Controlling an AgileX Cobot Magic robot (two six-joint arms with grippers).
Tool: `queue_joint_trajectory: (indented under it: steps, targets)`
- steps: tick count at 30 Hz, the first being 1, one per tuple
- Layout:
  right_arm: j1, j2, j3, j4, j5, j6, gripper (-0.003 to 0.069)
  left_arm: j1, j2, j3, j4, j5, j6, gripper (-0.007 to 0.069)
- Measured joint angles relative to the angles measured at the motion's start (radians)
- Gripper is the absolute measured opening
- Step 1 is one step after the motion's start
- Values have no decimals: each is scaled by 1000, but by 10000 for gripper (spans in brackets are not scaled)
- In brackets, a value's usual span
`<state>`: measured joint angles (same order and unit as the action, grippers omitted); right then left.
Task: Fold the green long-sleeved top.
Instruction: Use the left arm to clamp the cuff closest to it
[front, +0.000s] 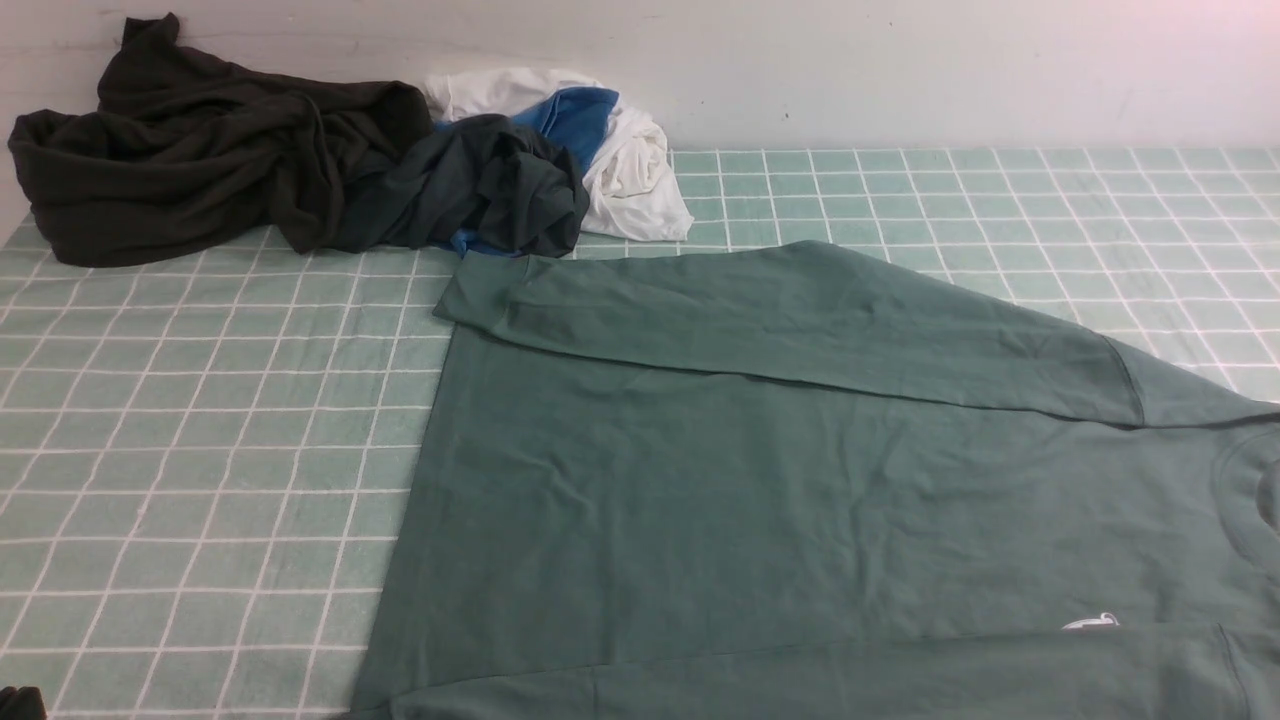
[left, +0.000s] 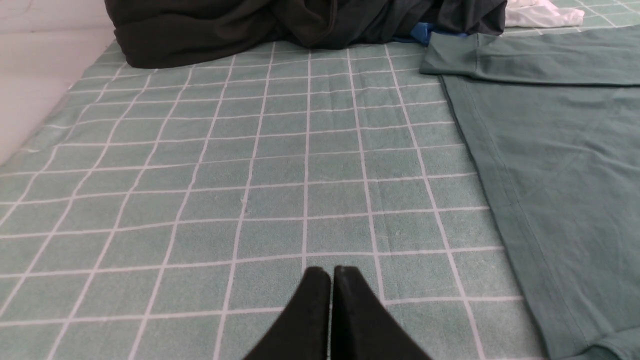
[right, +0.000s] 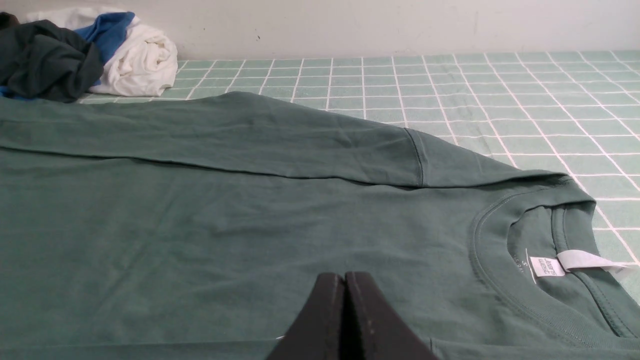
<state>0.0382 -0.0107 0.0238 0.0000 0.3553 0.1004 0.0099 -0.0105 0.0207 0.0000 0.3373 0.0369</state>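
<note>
The green long-sleeved top (front: 760, 480) lies flat on the checked table, collar to the right, hem to the left. Its far sleeve (front: 780, 315) is folded across the body, and its near sleeve (front: 900, 675) lies along the front edge. The top also shows in the left wrist view (left: 565, 165) and the right wrist view (right: 225, 220), where the collar (right: 545, 260) has a white label. My left gripper (left: 331, 272) is shut and empty above bare cloth, left of the hem. My right gripper (right: 344, 277) is shut and empty high above the top's near edge. Only a bit of my left gripper shows in the front view.
A very dark olive-black garment (front: 190, 150), a dark teal-grey garment (front: 480, 185) and white and blue clothes (front: 610, 140) are piled at the back left against the wall. The checked tablecloth (front: 200, 450) covers the table. The table's left edge (left: 50, 115) meets a pale surface.
</note>
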Motion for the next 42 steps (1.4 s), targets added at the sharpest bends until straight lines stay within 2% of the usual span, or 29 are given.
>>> queue_joint_trajectory:
  steps: [13, 42]
  targets:
    - [0, 0, 0, -80, 4, -45, -14, 0, 0, 0, 0, 0, 0, -3]
    - [0, 0, 0, -65, 4, -45, -14, 0, 0, 0, 14, 0, 0, -3]
